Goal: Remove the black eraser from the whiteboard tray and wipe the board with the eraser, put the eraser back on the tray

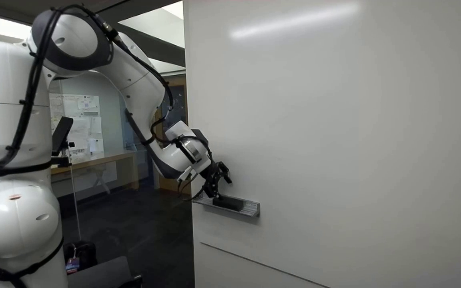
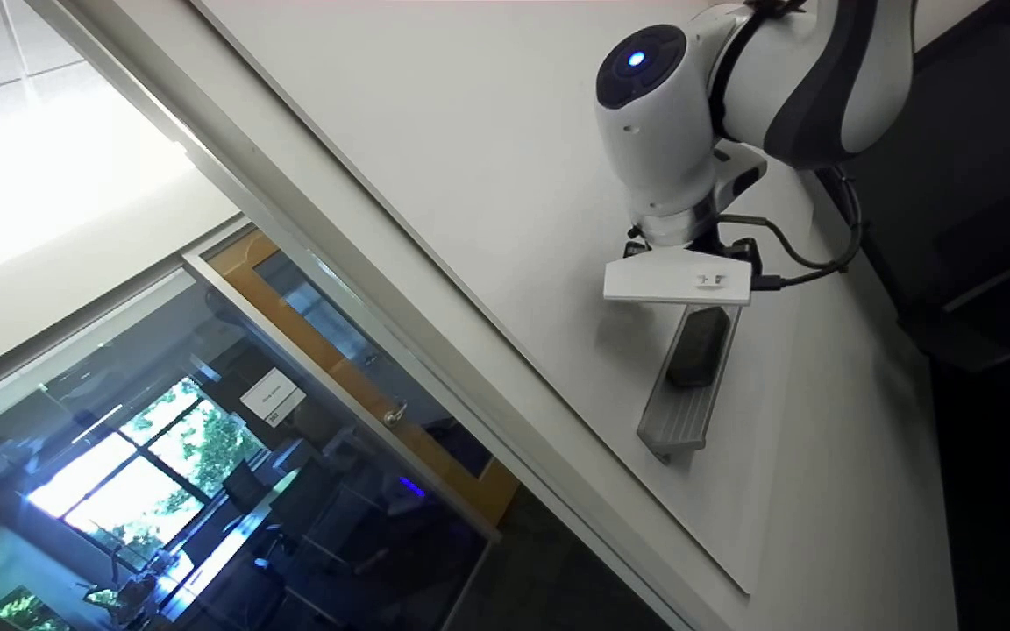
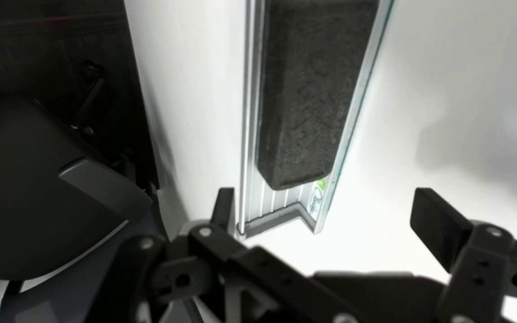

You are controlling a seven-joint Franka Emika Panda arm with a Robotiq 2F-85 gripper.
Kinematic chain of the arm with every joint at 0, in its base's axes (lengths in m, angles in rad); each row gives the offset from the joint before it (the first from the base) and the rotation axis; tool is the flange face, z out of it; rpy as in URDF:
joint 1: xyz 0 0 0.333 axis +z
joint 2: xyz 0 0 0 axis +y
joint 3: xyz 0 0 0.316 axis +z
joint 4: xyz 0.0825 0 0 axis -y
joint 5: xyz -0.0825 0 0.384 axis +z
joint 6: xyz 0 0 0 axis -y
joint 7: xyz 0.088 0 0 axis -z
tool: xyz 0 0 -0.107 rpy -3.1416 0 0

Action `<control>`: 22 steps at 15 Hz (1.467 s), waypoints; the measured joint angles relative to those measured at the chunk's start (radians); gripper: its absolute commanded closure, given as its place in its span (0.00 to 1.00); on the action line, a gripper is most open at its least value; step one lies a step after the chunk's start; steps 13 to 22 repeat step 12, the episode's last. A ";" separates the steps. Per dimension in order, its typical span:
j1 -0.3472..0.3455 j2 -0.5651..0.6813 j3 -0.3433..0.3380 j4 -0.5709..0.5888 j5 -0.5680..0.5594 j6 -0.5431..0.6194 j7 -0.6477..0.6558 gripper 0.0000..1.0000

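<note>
Black two-fingered gripper [image 3: 330, 213] noted with its fingers [image 3: 440, 222] spread well apart. Flat, oblong, matte black eraser [image 3: 314, 98] found lying lengthwise on the narrow, ribbed, grey metal tray [image 3: 281, 199]; in the wrist view it is seen ahead of the gripper, its near end pointed toward the gap between the fingertips. In an exterior view the eraser's end is partly overlapped by the gripper's lower finger [image 1: 213, 188]; whether it is touched cannot be told. Tray is fixed to the large, glossy white board [image 1: 354, 152], which is spread beside the gripper. Below the gripper, a thin dark seam [image 1: 262, 264] is marked across the board. In an exterior view the gripper is mostly hidden by a flat white plate [image 2: 658, 278].
</note>
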 measured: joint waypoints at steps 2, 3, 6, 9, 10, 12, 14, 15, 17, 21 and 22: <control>-0.025 -0.047 0.010 -0.064 0.122 0.000 -0.163 0.00; -0.036 -0.074 0.014 -0.096 0.182 0.000 -0.245 0.00; -0.054 -0.171 0.017 -0.183 0.380 0.000 -0.495 0.00; -0.011 -0.277 -0.034 -0.249 0.598 -0.007 -0.752 0.00; 0.015 -0.312 -0.061 -0.262 0.665 -0.027 -0.832 0.00; 0.004 -0.381 -0.045 -0.273 0.816 -0.095 -0.990 0.00; 0.004 -0.381 -0.045 -0.273 0.816 -0.095 -0.990 0.00; 0.004 -0.381 -0.045 -0.273 0.816 -0.095 -0.990 0.00; 0.004 -0.381 -0.045 -0.273 0.816 -0.095 -0.990 0.00; 0.004 -0.381 -0.045 -0.273 0.816 -0.095 -0.990 0.00; 0.004 -0.381 -0.045 -0.273 0.816 -0.095 -0.990 0.00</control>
